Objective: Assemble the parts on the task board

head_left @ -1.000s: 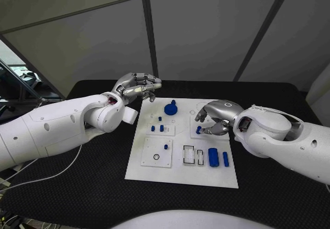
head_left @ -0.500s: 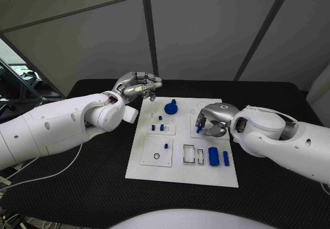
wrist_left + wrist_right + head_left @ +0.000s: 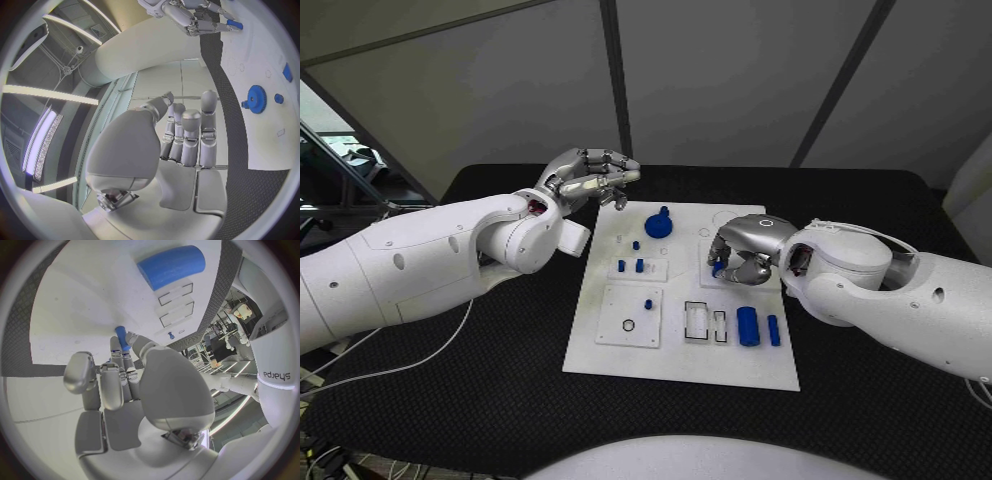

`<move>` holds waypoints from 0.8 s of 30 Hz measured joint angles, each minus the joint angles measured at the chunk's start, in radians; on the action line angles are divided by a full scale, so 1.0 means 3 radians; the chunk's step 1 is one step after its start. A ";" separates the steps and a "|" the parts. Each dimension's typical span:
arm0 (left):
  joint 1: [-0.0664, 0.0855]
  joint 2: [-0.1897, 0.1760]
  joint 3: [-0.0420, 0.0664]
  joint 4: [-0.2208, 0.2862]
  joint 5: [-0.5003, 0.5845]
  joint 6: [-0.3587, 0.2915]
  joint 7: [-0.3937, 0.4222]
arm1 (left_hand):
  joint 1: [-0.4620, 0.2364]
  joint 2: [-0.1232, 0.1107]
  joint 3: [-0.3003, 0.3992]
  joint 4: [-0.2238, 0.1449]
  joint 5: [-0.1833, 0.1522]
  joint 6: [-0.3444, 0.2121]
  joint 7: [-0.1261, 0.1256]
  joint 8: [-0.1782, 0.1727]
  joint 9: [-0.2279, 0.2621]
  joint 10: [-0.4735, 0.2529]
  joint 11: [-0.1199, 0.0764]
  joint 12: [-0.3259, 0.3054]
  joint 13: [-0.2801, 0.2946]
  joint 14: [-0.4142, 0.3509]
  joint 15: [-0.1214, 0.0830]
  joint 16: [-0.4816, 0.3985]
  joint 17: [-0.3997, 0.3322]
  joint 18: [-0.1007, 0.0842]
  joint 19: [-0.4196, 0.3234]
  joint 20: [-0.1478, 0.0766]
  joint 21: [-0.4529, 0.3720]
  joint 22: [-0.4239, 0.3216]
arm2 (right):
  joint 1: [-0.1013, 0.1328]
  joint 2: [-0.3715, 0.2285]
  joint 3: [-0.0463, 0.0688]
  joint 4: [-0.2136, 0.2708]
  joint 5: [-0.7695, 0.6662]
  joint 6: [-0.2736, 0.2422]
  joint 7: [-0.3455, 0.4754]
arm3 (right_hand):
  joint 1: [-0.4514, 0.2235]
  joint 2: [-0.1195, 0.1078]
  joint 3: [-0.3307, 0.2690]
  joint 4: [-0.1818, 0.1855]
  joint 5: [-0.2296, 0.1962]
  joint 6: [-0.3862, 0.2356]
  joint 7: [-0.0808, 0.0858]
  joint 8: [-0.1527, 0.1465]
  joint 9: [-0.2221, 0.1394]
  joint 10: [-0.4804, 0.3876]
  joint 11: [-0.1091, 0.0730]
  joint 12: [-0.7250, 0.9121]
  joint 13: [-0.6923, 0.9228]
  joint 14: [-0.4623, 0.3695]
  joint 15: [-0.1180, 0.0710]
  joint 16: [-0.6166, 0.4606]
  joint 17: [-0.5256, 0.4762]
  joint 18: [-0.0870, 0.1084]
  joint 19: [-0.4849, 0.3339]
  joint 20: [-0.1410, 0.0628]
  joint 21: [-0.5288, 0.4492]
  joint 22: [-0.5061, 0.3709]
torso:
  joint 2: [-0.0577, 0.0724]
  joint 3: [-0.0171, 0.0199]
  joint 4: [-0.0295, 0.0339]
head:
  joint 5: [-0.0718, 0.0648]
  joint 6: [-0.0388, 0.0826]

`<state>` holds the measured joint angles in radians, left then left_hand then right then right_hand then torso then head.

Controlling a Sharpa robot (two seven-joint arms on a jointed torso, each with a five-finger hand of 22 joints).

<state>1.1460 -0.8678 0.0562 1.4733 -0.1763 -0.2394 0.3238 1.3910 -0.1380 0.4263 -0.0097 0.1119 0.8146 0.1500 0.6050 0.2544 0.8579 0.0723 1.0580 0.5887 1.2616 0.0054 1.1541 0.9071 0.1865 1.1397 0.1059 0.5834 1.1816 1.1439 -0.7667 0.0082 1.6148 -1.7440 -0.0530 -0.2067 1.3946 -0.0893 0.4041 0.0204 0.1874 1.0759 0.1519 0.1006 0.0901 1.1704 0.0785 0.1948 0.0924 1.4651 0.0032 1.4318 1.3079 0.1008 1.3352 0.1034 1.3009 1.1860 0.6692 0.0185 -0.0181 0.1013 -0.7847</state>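
While the right hand (image 3: 743,257) pinches a blue peg (image 3: 122,336) just over the board (image 3: 678,365), the gear (image 3: 658,226) and small pegs (image 3: 630,267) seem seated; two cylinders (image 3: 757,329) lie loose. Left hand (image 3: 589,180) hovers curled, empty.

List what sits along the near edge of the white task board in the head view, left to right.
On the white task board: square white plate with a small black ring → larger black-outlined rectangular slot → narrow black-outlined slot → thick blue cylinder part → thin blue rod part.
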 measured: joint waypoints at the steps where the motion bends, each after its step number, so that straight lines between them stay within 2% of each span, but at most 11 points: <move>1: 0.0000 0.0000 0.0000 0.0000 0.0000 0.0000 0.0000 | 0.0000 0.0000 0.0000 0.0000 0.0000 0.0000 0.0000 0.0000 0.0000 0.0000 0.0000 0.0000 0.0000 0.0000 0.0000 0.0000 0.0000 0.0000 0.0000 0.0000 0.0000 0.0000 | 0.0000 0.0002 -0.0003 -0.0001 -0.0001 -0.0002 -0.0001 | 0.0011 0.0011 0.0011 -0.0011 -0.0006 0.0007 -0.0003 0.0000 0.0000 0.0006 0.0006 -0.0010 0.0000 0.0000 0.0000 0.0001 0.0000 0.0000 0.0000 0.0000 0.0005 0.0004 | 0.0000 0.0000 0.0000 | 0.0002 -0.0002; 3: 0.0000 0.0000 0.0000 0.0001 0.0000 0.0000 0.0000 | 0.0000 0.0000 0.0000 0.0000 0.0000 0.0000 0.0000 0.0000 0.0000 0.0000 0.0000 0.0000 -0.0004 0.0000 0.0000 0.0000 -0.0003 0.0000 0.0000 0.0000 0.0000 0.0000 | 0.0000 0.0003 -0.0010 -0.0001 -0.0005 -0.0015 -0.0002 | 0.0042 0.0006 0.0032 -0.0032 -0.0029 0.0029 -0.0011 -0.0001 -0.0001 0.0025 -0.0013 -0.0010 0.0000 0.0000 0.0000 0.0001 0.0000 0.0000 0.0000 0.0000 0.0013 0.0012 | 0.0000 0.0000 0.0001 | 0.0002 -0.0003; 9: 0.0000 -0.0002 0.0000 0.0001 0.0000 0.0000 0.0000 | 0.0000 0.0000 0.0000 0.0000 0.0000 0.0000 0.0000 0.0000 0.0000 0.0000 0.0000 0.0000 -0.0004 0.0000 0.0000 0.0000 -0.0003 0.0000 0.0000 0.0000 0.0000 0.0000 | -0.0011 -0.0040 -0.0030 0.0056 -0.0020 -0.0130 0.0006 | 0.0068 0.0023 0.0085 -0.0087 -0.0057 0.0084 -0.0026 0.0019 0.0007 0.0102 -0.0018 -0.0031 -0.0006 0.0012 -0.0011 0.0019 0.0000 0.0000 0.0029 -0.0006 0.0037 0.0051 | -0.0002 0.0001 0.0001 | 0.0007 -0.0007; 16: 0.0000 0.0001 0.0000 -0.0005 0.0001 -0.0002 0.0000 | 0.0000 0.0000 0.0000 0.0000 0.0000 -0.0030 0.0006 0.0016 -0.0001 -0.0013 0.0012 0.0000 -0.0011 0.0000 0.0000 0.0000 -0.0011 0.0000 0.0000 0.0000 -0.0013 0.0000 | -0.0011 -0.0183 -0.0028 0.0265 -0.0029 -0.0371 0.0041 | 0.0077 0.0032 0.0109 -0.0109 -0.0062 0.0092 -0.0020 0.0022 0.0013 0.0108 -0.0023 -0.0063 -0.0001 0.0011 -0.0011 0.0019 -0.0001 0.0000 0.0029 -0.0006 0.0062 0.0069 | -0.0008 0.0002 0.0001 | 0.0010 -0.0004; 21: 0.0000 0.0006 0.0000 -0.0012 0.0001 -0.0004 0.0000 | 0.0000 0.0000 0.0000 0.0000 0.0000 -0.0030 0.0006 0.0016 0.0002 -0.0012 0.0012 0.0000 -0.0011 0.0000 0.0000 0.0000 -0.0011 0.0000 0.0000 0.0000 -0.0013 0.0000 | -0.0008 -0.0275 0.0025 0.0461 -0.0026 -0.0544 0.0076 | 0.0077 0.0032 0.0119 -0.0100 -0.0049 0.0092 -0.0019 0.0021 0.0013 0.0108 -0.0023 -0.0069 -0.0001 0.0011 -0.0011 0.0019 -0.0001 0.0000 0.0029 -0.0006 0.0062 0.0069 | -0.0011 0.0000 0.0001 | 0.0010 0.0003; 24: 0.0000 0.0012 0.0000 -0.0016 0.0001 -0.0004 0.0000 | 0.0000 0.0000 0.0000 0.0000 0.0000 -0.0030 0.0006 0.0016 0.0002 -0.0012 0.0012 0.0000 -0.0011 0.0000 0.0000 0.0000 -0.0011 0.0000 0.0000 0.0000 -0.0013 0.0000 | -0.0006 -0.0286 0.0040 0.0552 -0.0019 -0.0618 0.0092 | 0.0077 0.0032 0.0119 -0.0100 -0.0049 0.0092 -0.0019 0.0021 0.0012 0.0108 -0.0023 -0.0069 -0.0001 0.0012 -0.0011 0.0019 -0.0001 0.0000 0.0029 -0.0006 0.0062 0.0078 | -0.0010 -0.0001 0.0001 | 0.0017 0.0010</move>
<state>1.1460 -0.8643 0.0562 1.4686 -0.1761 -0.2406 0.3238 1.3910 -0.1380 0.4263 -0.0097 0.1119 0.8055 0.1519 0.6097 0.2551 0.8543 0.0760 1.0580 0.5853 1.2616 0.0054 1.1541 0.9039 0.1865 1.1397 0.1059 0.5795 1.1816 1.1419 -0.8525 0.0202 1.7805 -1.7498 -0.2383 -0.1792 1.4178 -0.0799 0.4398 -0.0098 0.1728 1.1034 0.1461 0.1069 0.0938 1.2027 0.0715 0.1740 0.0921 1.4685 -0.0002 1.4376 1.3076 0.1007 1.3440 0.1015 1.3195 1.2095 0.6663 0.0183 -0.0179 0.1065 -0.7819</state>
